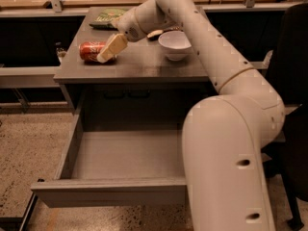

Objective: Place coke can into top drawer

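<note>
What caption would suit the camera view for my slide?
Robot claw at the coke can lying on the grey table, with the top drawer open below.
</note>
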`<state>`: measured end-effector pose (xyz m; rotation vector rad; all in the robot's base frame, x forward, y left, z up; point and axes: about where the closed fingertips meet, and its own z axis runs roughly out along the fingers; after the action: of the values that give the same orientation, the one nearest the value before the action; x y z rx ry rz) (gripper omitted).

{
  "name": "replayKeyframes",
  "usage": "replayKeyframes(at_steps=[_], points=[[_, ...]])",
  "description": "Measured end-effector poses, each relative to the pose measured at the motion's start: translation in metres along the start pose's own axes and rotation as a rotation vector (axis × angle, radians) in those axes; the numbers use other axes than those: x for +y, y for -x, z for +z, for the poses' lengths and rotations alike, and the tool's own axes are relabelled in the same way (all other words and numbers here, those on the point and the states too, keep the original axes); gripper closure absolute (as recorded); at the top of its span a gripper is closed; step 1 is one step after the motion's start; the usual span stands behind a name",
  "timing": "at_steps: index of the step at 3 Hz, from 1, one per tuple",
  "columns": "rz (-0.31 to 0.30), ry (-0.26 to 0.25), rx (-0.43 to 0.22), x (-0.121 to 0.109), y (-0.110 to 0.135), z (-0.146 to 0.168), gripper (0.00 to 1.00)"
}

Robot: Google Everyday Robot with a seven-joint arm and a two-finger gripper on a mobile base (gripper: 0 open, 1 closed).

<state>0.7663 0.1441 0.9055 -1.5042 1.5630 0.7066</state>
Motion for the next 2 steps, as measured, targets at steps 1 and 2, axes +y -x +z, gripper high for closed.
replayKeyframes(at_steps=[1, 2], points=[[0.004, 0.06, -0.034, -0.001, 0.001, 0.043, 0.0], [0.041, 0.077, -0.035, -0.006, -0.016, 0.064, 0.16]])
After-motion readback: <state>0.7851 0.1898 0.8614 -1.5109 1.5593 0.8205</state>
